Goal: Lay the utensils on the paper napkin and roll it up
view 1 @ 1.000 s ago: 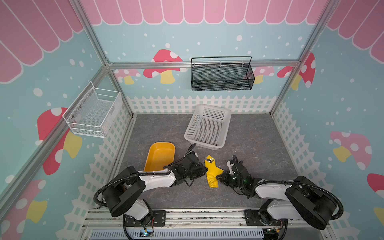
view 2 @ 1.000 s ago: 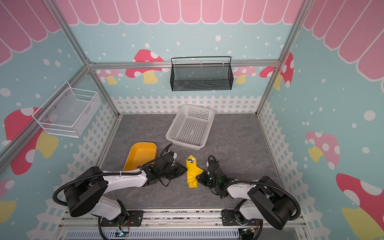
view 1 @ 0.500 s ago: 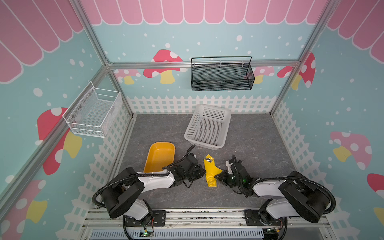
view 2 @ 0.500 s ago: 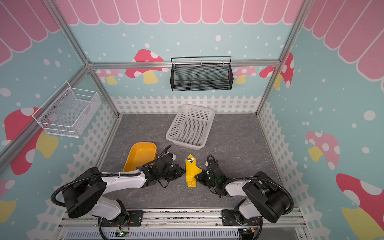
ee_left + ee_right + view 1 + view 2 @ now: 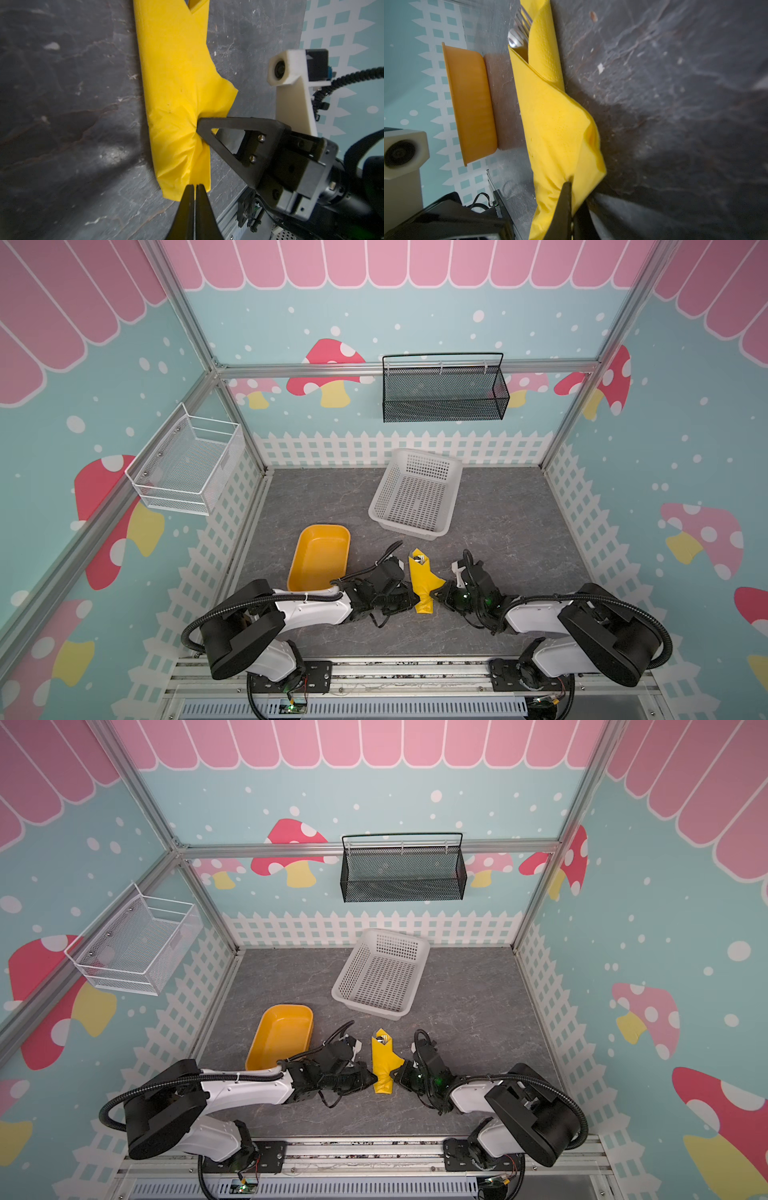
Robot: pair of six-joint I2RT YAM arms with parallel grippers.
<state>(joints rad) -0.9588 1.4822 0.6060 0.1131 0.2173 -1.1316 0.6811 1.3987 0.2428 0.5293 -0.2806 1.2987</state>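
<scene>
While the left gripper [image 5: 195,187] sits with jaws pressed together at the rolled paper napkin's [image 5: 420,583] near end (paper pinched or not, I cannot tell), the roll lies on the desk [image 5: 519,531] between both arms. Its long axis runs toward the white basket [image 5: 415,497], with the utensils [image 5: 519,31] poking out the far end. The right gripper [image 5: 569,186], closed, pinches its loose flap.

Left arm [image 5: 307,608] and right arm [image 5: 536,614]: white shells, black joints, a ribbed black cable [image 5: 291,596] looping off each. Right arm's black triangular finger [image 5: 234,143] has two silver screws [image 5: 261,137], with a cream camera mount [image 5: 291,87] nearby.
</scene>
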